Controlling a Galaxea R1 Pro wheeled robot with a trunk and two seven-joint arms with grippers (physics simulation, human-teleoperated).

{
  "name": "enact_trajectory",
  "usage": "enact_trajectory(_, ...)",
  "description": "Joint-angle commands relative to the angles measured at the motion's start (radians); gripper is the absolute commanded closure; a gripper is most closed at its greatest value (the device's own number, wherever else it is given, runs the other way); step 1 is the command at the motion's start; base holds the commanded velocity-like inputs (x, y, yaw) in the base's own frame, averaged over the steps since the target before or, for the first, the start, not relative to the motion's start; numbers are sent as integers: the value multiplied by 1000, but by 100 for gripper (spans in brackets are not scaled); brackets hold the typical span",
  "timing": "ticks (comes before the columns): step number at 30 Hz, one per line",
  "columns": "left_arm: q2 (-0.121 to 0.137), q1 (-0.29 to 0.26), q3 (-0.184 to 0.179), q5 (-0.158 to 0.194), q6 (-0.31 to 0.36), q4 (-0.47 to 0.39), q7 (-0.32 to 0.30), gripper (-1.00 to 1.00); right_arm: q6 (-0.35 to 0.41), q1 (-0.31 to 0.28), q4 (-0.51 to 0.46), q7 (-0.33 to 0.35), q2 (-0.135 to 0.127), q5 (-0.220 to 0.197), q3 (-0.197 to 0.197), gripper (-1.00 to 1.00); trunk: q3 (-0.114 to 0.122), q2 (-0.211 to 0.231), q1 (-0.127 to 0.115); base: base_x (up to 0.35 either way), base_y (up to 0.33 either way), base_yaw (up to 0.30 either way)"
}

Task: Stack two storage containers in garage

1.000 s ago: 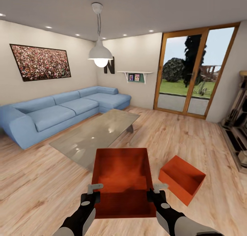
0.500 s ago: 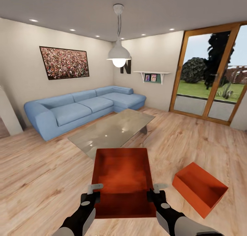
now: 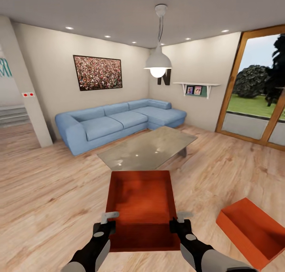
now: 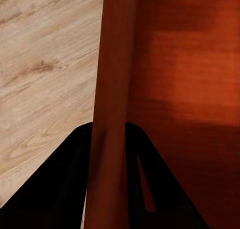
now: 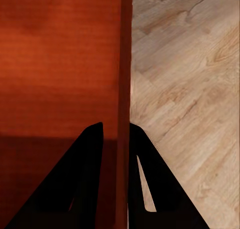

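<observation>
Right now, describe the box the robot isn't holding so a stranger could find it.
Start at the glass table before the blue sofa. On the wood floor to its right, near the glazed door, lies a red box. Unlike its twin, no jaws grip it.

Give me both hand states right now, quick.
Left hand: closed on the left wall of the held storage container.
Right hand: closed on the same container's right wall.

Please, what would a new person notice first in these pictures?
First, the red-orange storage container held low in front, the left claw and right claw each pinching one side wall. The second container lies on the wood floor to the right. Behind stand the glass coffee table and blue sofa.
</observation>
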Motion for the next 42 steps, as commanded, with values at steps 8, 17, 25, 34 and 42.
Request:
enact_trajectory(8, -1, -1, 16, -9, 2, -40, 7, 100, -4, 0, 2, -10, 0, -9, -14, 100, -1, -1, 0, 0, 0, 300)
enact_trajectory(17, -1, -2, 16, -9, 2, -40, 7, 100, -4, 0, 2, -10, 0, -9, -14, 100, -1, -1, 0, 0, 0, 300)
enact_trajectory(25, -1, -1, 16, -9, 2, -42, 7, 100, -4, 0, 2, -10, 0, -9, -14, 100, -1, -1, 0, 0, 0, 300)
enact_trajectory(34, -1, -2, 16, -9, 2, -42, 7, 100, -4, 0, 2, -10, 0, -9, -14, 100, 3, -1, 0, 0, 0, 300)
enact_trajectory(42, -1, -2, 16, -9, 2, -43, 7, 100, -4, 0, 2, -10, 0, -9, -14, 100, 7, -1, 0, 0, 0, 300)
